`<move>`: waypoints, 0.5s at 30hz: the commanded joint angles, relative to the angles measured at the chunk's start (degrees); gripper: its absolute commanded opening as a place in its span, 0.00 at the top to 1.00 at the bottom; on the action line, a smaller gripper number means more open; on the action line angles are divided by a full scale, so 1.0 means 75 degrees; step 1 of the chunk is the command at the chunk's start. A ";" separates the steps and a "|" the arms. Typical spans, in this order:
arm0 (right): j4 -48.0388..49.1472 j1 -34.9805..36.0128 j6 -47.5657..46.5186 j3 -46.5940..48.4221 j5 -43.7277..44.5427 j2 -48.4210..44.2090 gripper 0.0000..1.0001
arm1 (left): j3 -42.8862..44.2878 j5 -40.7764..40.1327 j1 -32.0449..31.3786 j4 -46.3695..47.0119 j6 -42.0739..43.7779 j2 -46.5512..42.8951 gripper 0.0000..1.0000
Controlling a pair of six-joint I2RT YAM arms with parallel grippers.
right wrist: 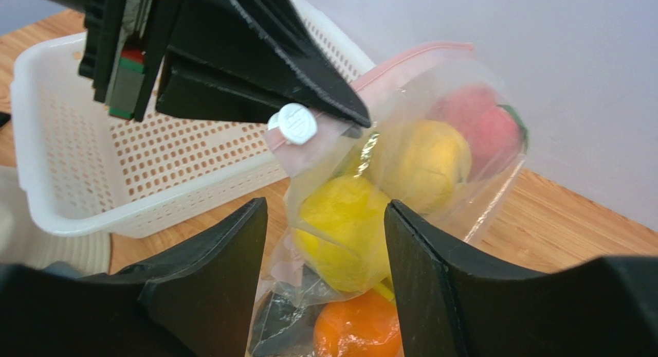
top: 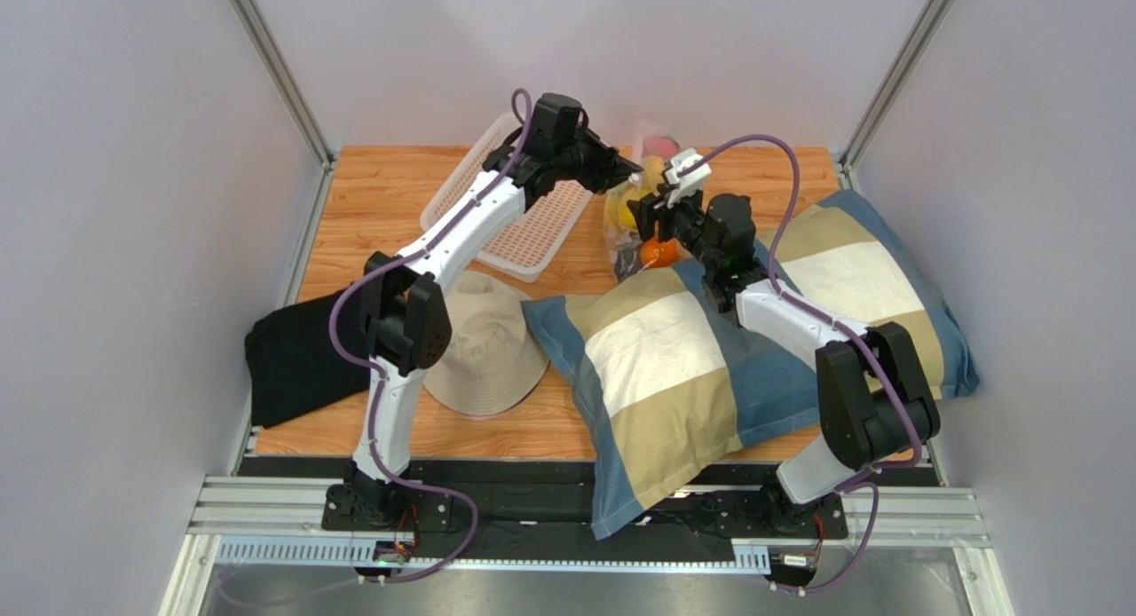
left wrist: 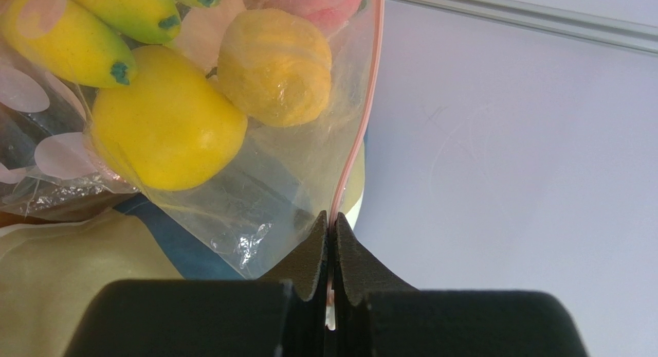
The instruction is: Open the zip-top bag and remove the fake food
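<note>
The clear zip-top bag hangs above the back of the table, lifted by its pink zip strip. My left gripper is shut on that strip; it also shows in the right wrist view, next to the white zip slider. Inside the bag are two yellow round fruits, a banana bunch, a pink fruit, an orange and a grey fish. My right gripper is open, its fingers on either side of the bag's lower part, not closed on it.
A white mesh basket lies at the back, left of the bag. A large checked pillow covers the right half of the table. A beige hat and a black cloth lie at the left.
</note>
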 commanded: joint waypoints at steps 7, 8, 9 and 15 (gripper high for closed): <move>0.1339 0.0028 0.0087 0.0136 0.0705 0.0143 0.65 | 0.0152 -0.0198 -0.0205 -0.0172 -0.0233 -0.0608 1.00; 0.1351 0.0016 0.0087 0.0148 0.0705 0.0167 0.74 | 0.0152 -0.0210 -0.0229 -0.0183 -0.0233 -0.0597 1.00; 0.1362 0.0016 0.0099 0.0136 0.0694 0.0167 0.88 | 0.0175 -0.0222 -0.0241 -0.0184 -0.0187 -0.0596 1.00; 0.1339 0.0005 0.0169 -0.0086 0.0705 0.0038 1.00 | 0.1097 -0.0304 -0.0264 -0.1259 0.0972 -0.0421 0.66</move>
